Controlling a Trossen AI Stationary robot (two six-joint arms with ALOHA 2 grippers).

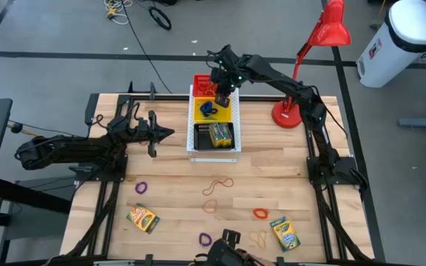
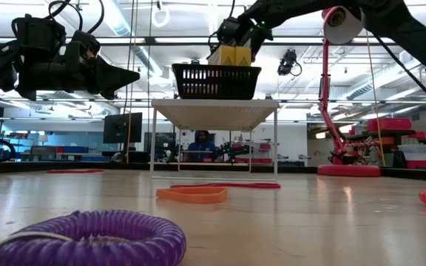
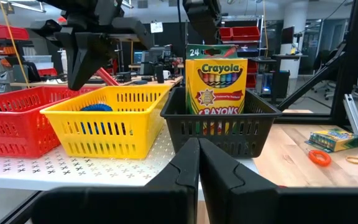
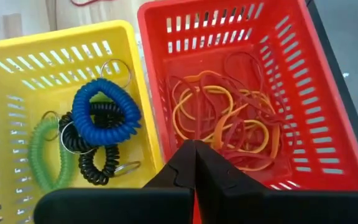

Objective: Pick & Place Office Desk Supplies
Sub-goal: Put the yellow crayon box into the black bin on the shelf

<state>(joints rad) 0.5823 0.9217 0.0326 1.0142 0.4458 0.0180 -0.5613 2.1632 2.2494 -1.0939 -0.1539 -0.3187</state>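
Observation:
On a raised white board [image 1: 192, 151] stand a red basket [image 4: 328, 124] of rubber bands [image 4: 229, 124], a yellow basket [image 4: 17, 81] of coiled loops [image 4: 107, 115] and a black basket [image 3: 253, 118] with crayon boxes [image 3: 216, 84]. My right gripper [image 4: 194, 149] hangs shut above the wall between the red and yellow baskets, nothing visible between its fingers. My left gripper [image 1: 167, 134] is shut and level, left of the board, pointing at the baskets. On the table lie crayon boxes [image 1: 143, 218] [image 1: 285, 233], purple loops [image 1: 140, 188] [image 1: 205, 239], an orange loop [image 1: 260, 213] and rubber bands [image 1: 217, 185].
A red desk lamp [image 1: 288, 111] stands at the far right, close beside my right arm. The board stands on thin legs [image 2: 152, 140] above the wooden tabletop. In the low view a purple coil [image 2: 95, 236] and an orange band [image 2: 192, 193] lie near the front edge.

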